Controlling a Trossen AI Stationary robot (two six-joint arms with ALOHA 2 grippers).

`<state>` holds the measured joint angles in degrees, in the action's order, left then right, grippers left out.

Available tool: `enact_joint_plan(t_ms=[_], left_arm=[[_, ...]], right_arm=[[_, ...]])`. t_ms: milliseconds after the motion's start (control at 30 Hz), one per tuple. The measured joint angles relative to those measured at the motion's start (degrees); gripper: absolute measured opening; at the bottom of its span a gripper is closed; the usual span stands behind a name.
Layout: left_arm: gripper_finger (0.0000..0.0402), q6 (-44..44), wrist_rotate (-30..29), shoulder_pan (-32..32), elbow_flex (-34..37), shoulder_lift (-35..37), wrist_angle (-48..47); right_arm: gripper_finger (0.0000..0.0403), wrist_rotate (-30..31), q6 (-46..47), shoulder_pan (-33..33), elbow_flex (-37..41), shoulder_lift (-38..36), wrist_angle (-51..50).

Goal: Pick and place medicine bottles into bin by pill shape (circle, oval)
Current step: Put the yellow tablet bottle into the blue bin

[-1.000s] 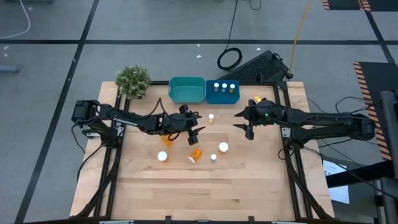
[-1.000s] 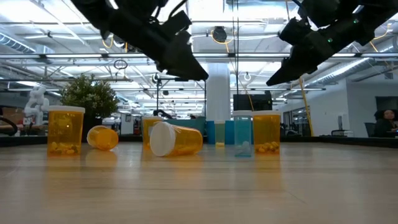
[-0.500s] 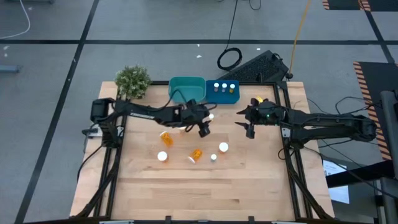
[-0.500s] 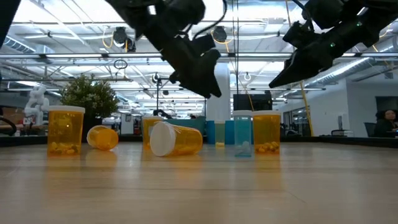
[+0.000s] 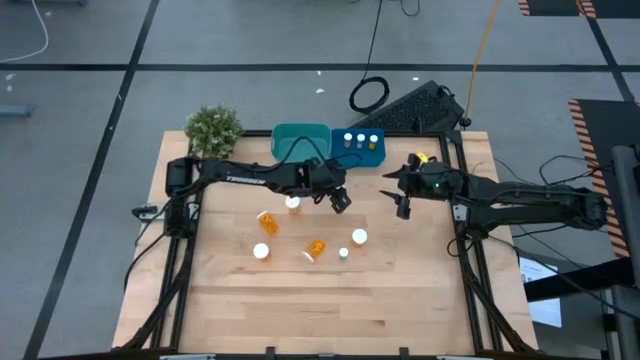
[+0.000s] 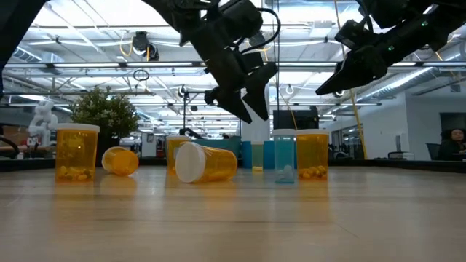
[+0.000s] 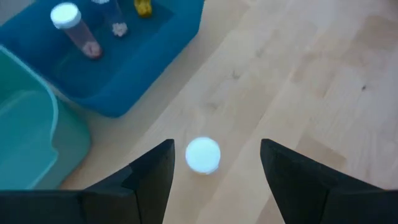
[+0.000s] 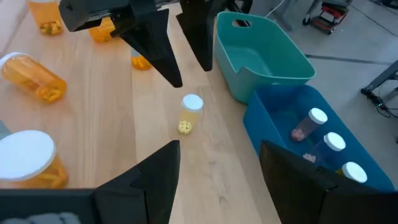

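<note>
My left gripper (image 5: 340, 198) hangs open above a slim medicine bottle (image 8: 189, 113) that stands upright on its base near the bins. Its white cap (image 7: 203, 155) shows between my fingers, below them and untouched. My right gripper (image 5: 402, 200) hovers open over the table's right part with nothing in it. More orange bottles sit mid-table: two on their sides (image 5: 267, 222) (image 5: 314, 248) and several upright, such as one (image 5: 359, 237). A teal bin (image 5: 301, 143) and a blue bin (image 5: 358, 150) stand at the far edge. The blue bin holds three bottles.
A potted plant (image 5: 213, 130) stands at the far left corner, beside the teal bin. A small yellow object (image 5: 415, 158) lies by the right arm. Bare wood lies along the near half of the table (image 5: 330, 310).
My left gripper has swung from above the lying bottles at mid-table toward the right and far edges. It now hangs over the slim bottle in front of the bins and has stayed open. No bottle has moved.
</note>
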<state>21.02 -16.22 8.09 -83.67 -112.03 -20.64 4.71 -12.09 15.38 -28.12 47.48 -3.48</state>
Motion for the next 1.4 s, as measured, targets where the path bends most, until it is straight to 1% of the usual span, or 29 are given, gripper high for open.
enact_joint_plan(t_ms=[233,500,700,1400], left_arm=[[0.0241,4.6,0.1,0.2,-0.1,0.0,-0.3],[0.0241,6.0,-1.6,0.0,-0.1,-0.9,-0.4],[0.0241,6.3,-2.0,0.1,-0.1,-2.6,0.2],[0.0241,6.3,-3.3,0.0,-0.1,-2.4,-0.1]], right_arm=[[0.0215,0.0,0.9,0.0,0.0,-0.4,0.0],[0.0215,0.0,0.8,0.0,0.0,-0.4,0.2],[0.0215,0.0,0.6,0.0,-0.1,-0.4,1.5],[0.0215,0.0,0.5,0.0,-0.1,-0.3,2.0]])
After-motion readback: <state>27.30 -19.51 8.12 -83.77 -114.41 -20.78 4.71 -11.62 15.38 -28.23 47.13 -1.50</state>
